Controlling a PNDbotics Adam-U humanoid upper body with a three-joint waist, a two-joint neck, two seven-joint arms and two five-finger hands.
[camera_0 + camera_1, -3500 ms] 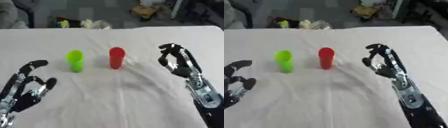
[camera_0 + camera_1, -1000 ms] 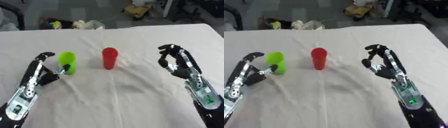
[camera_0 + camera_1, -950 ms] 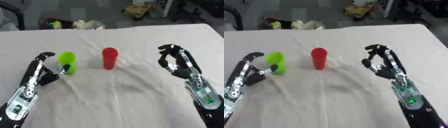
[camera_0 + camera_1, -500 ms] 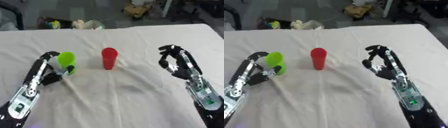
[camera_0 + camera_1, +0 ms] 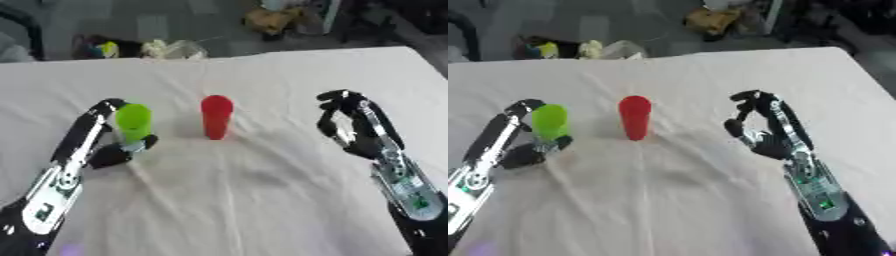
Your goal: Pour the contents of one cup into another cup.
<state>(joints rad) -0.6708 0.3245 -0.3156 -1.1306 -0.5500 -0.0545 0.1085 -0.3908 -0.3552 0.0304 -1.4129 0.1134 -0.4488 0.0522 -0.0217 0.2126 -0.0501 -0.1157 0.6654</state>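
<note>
A green cup (image 5: 134,121) stands upright on the white cloth, left of centre. My left hand (image 5: 98,145) is wrapped around it, fingers behind and thumb in front near its base. A red cup (image 5: 216,117) stands upright about a hand's width to the right of the green one, untouched. My right hand (image 5: 358,129) hovers to the right of the red cup, well apart from it, fingers relaxed and slightly curved, holding nothing. The insides of both cups are hidden.
The white cloth-covered table (image 5: 262,200) stretches toward me in front of the cups. Beyond its far edge lies floor clutter: a bag (image 5: 175,48), a yellow and green item (image 5: 107,48) and a brown box (image 5: 267,17).
My left hand has closed in from the left and now grips the green cup. The camera has tilted slightly. The red cup and right hand have kept their places.
</note>
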